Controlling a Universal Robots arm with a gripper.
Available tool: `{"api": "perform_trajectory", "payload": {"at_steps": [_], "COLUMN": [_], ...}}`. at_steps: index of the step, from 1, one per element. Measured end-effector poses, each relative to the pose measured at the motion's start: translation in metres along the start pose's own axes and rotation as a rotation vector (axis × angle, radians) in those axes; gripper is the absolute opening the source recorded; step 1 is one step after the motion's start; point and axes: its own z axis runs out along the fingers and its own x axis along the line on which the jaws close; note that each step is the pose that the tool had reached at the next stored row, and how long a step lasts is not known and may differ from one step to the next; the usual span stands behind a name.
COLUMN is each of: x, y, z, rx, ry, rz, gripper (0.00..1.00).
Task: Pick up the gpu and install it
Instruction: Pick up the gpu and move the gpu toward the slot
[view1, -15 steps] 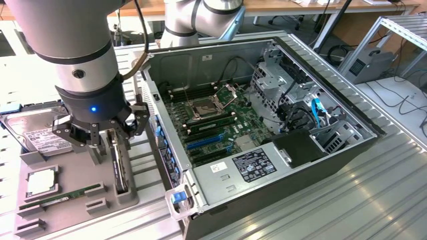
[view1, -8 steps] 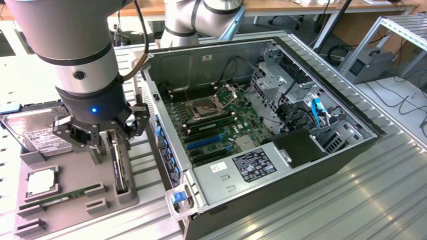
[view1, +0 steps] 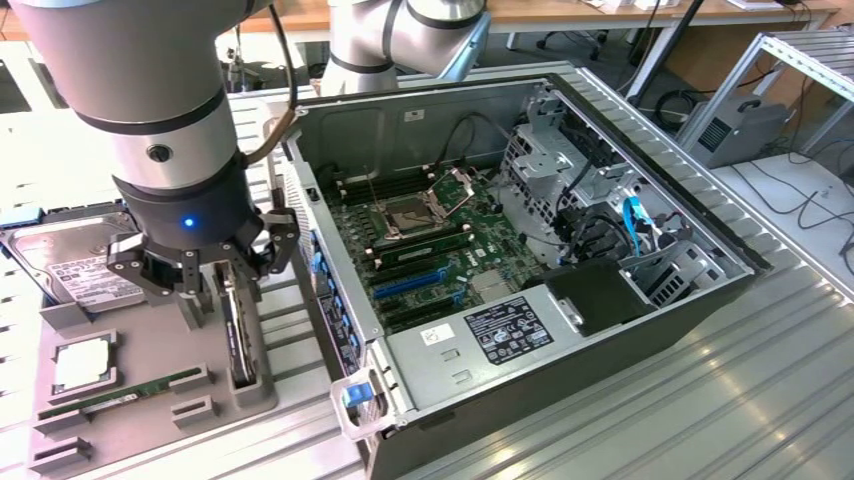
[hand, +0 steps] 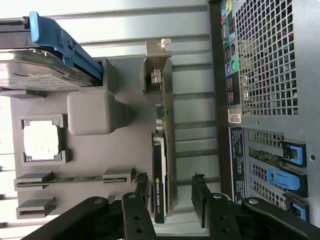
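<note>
gpu (hand: 161, 167) was matt black, bare silver metal at one end, tray (hand: 90, 155) was matt grey plastic, case (hand: 265, 55) was perforated sheet metal, latches (hand: 292, 152) were glossy blue plastic, table (view1: 694, 400) was ribbed brushed metal

We see our one arm (view1: 160, 110) reaching straight down, wrist upright with a small blue light lit. The gripper (view1: 230, 278) points downward, its two black fingers (hand: 142, 192) spread wide, nothing clamped between them.

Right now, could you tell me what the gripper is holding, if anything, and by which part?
Nothing is held: the gripper stands open, astride one end of the gpu.
</note>
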Motion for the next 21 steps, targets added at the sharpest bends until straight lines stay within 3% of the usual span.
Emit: {"api": "perform_trajectory", "payload": {"at_steps": [11,21], "x": [0.000,0.001], "y": [-0.0001,0.0126], "z": [0.0074,0.0159], "rx": [0.0005,0.0061], "ry": [0.0000,-0.0004], "rz": [0.000,0.000], "gripper": [0.48,0.48]}}
